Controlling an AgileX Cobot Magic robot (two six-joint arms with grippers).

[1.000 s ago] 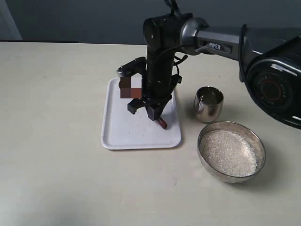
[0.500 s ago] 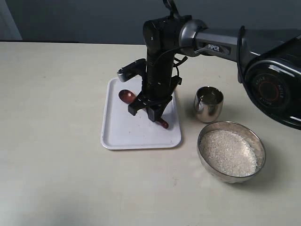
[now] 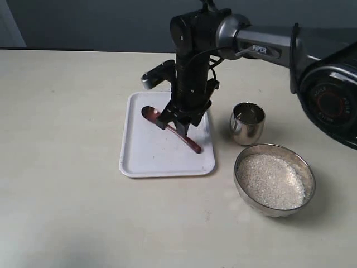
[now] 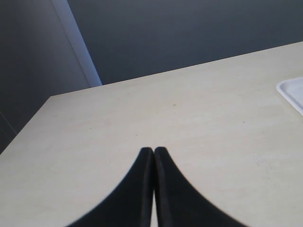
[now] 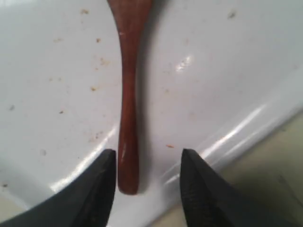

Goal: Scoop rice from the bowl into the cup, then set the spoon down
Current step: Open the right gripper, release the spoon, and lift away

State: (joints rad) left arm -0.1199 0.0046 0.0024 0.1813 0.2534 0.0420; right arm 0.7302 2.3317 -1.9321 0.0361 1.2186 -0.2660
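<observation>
Both jaws of the right gripper [image 5: 147, 161] stand apart, empty — spoon [image 5: 128, 94] lies on tray [image 3: 148, 156]; left gripper [image 4: 154, 152] closed.

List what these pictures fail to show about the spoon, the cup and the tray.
- Exterior view: the right pincer covers the middle of the spoon, so that part of its handle is hidden.
- Exterior view: the cup is seen at a shallow angle and its inside is mirror-like, so what it holds cannot be told.
- Right wrist view: the picture's edge cuts off the spoon's bowl.
- Left wrist view: only a corner of the tray shows.
</observation>
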